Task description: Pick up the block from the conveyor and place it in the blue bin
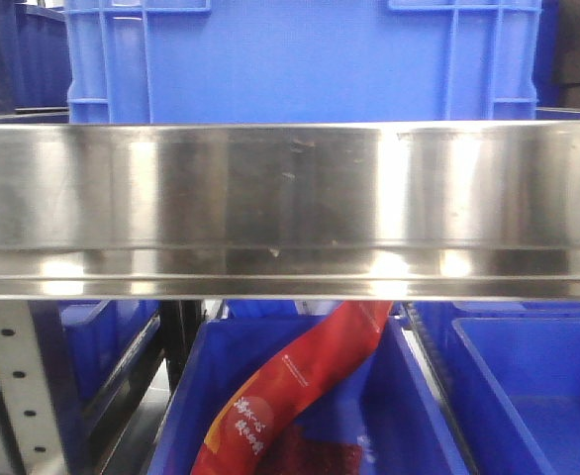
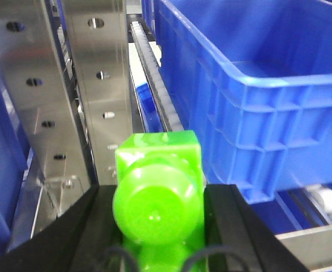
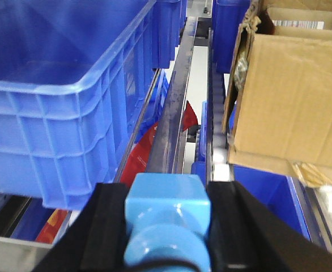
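Our left fingers (image 2: 78,235) pinch a bright green block (image 2: 157,170) beside a blue plastic bin (image 2: 256,96). Our right fingers (image 3: 106,226) pinch a light-blue block (image 3: 166,198).

The bin (image 2: 256,85) was blue (one uniform tone). The rail (image 1: 290,198) was silver, banded with glare. The packet (image 1: 300,386) was red with white lettering. The carton (image 3: 290,90) was plain brown. The left-wrist moulded piece (image 2: 157,192) was bright green; the right-wrist moulded piece (image 3: 166,198), light blue.
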